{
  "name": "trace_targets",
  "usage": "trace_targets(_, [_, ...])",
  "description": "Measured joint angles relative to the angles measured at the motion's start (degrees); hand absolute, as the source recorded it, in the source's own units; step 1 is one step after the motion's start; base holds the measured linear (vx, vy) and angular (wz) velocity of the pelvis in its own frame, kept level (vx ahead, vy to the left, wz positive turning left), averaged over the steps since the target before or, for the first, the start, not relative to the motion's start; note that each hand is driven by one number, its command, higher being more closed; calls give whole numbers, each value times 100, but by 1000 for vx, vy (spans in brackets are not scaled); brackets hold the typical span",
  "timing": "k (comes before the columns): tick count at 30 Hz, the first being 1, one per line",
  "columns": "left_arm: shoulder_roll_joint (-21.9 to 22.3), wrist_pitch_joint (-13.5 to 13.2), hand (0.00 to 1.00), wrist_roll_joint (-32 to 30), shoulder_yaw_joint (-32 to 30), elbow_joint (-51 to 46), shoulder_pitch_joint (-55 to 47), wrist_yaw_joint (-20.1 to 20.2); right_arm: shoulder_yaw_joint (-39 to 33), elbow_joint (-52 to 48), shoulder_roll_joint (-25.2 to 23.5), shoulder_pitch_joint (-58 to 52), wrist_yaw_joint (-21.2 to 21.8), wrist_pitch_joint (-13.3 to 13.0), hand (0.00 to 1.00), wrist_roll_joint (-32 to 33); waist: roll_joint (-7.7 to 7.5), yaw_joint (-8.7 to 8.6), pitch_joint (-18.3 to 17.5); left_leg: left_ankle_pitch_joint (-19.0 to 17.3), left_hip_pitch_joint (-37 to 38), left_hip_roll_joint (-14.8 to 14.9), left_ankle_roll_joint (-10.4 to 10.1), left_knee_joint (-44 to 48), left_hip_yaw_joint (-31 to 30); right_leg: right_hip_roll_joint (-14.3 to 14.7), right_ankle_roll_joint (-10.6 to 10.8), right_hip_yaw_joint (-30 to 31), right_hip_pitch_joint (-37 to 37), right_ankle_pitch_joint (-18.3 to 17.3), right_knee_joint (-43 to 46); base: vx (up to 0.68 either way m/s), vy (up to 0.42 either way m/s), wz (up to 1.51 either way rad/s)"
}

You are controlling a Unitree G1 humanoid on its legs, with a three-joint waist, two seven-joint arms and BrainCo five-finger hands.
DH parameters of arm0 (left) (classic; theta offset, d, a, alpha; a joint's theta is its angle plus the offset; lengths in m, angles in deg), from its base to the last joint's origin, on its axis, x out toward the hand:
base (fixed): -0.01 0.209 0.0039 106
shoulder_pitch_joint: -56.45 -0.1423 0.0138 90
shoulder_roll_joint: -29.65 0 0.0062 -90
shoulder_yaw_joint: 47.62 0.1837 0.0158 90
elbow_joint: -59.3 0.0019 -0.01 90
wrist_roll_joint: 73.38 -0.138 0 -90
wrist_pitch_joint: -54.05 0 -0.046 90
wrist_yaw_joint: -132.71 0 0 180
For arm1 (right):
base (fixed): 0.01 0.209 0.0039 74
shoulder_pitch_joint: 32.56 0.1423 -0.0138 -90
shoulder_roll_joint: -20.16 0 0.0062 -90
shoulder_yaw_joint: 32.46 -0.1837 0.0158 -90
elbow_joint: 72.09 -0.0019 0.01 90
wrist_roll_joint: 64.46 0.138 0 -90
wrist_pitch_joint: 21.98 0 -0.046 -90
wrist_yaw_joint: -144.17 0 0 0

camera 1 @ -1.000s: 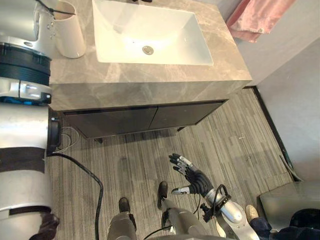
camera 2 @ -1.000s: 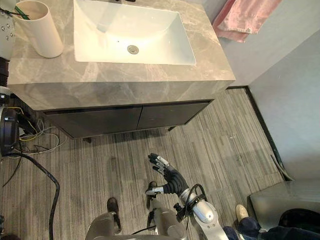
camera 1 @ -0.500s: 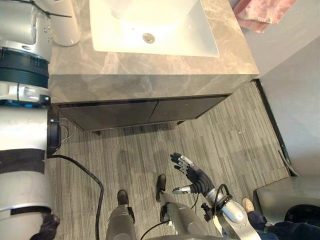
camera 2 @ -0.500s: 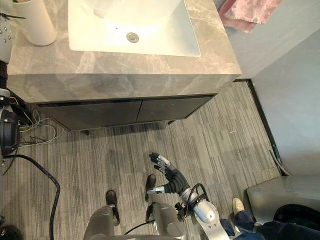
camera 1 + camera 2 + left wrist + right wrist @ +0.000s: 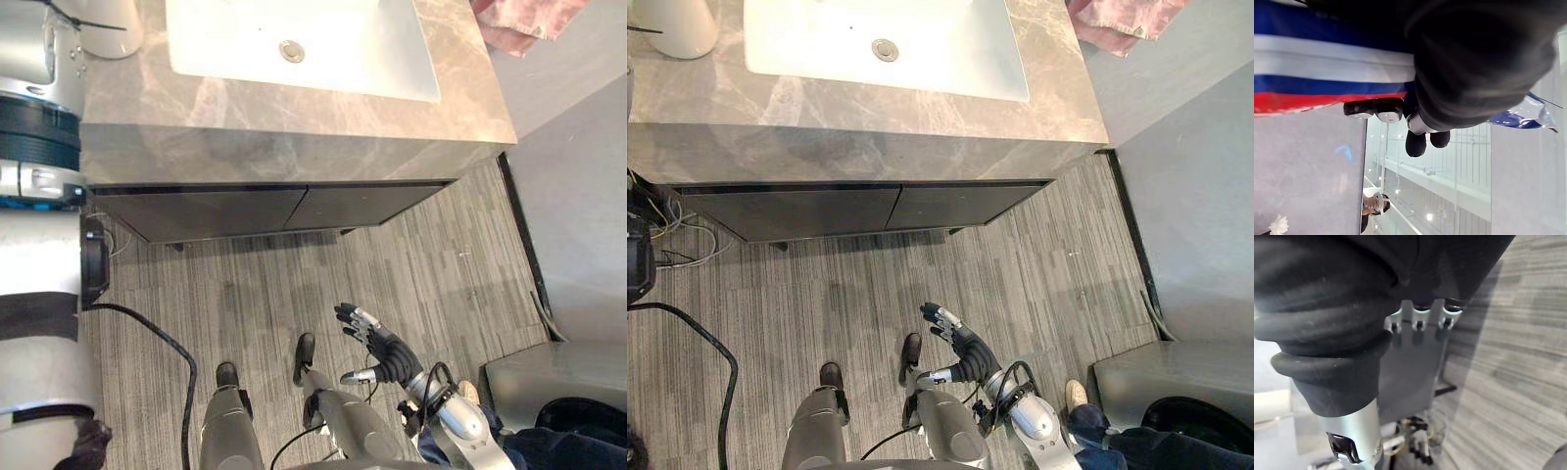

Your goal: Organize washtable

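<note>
The right hand (image 5: pixel 377 345) hangs low over the floor (image 5: pixel 274 284), fingers spread, well apart from the white cup (image 5: pixel 98 24) on the bench (image 5: pixel 294 117) beside the sink (image 5: pixel 323 59), so it should probably rise first; the left hand (image 5: pixel 1418 143) I cannot tell.

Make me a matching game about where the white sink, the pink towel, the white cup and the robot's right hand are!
Things:
1. white rectangular sink
2. pink cloth towel
3. white round cup
4. right hand

Places:
A. above the striped grey floor
B. at the left end of the grey marble countertop
C. beyond the countertop's right end
D. set into the countertop's middle

Pairs: 1-D, 2-C, 3-B, 4-A
</note>
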Motion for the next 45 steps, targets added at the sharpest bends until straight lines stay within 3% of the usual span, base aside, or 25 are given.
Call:
trace_targets(4, [-6, -1, 100, 0, -1, 0, 1, -58, 51, 1, 5, -5, 2, -3, 0, 0, 29, 25, 22, 113, 84, -1, 113, -209, -12, 5, -52, 0, -7, 267, -5, 2, 108, 6])
trace_targets(10, [-78, -10, 100, 2, -1, -1, 1, -94, 213, 3, 8, -45, 3, -10, 0, 3, 23, 170, 28, 271, 271, -14, 82, -577, 8, 25, -173, -2, -9, 371, -4, 54, 64, 0])
trace_targets(25, [-73, -28, 100, 5, 2, -1, 1, -87, 226, -3, 125, -46, 14, -14, 0, 114, -1, 146, 55, 574, 496, -34, 80, -1162, -46, 70, -200, -3, -61, 672, -8, 66, 73, 1])
trace_targets(30, [-98, -95, 100, 4, 1, -2, 0, -89, 226, -5, 126, -43, 13, -16, 0, 126, -56, 180, 101, 673, 581, -48, 61, -1346, -49, 67, -198, -1, -55, 674, -9, 49, 74, 2])
trace_targets(45, [-26, -96, 100, 2, 4, -2, -99, -78, 311, -13, 229, -41, 13, -20, 0, 176, -30, 149, 125, 684, 617, -44, 47, -1396, 8, 80, -198, -6, -72, 674, -9, 50, 68, -2])
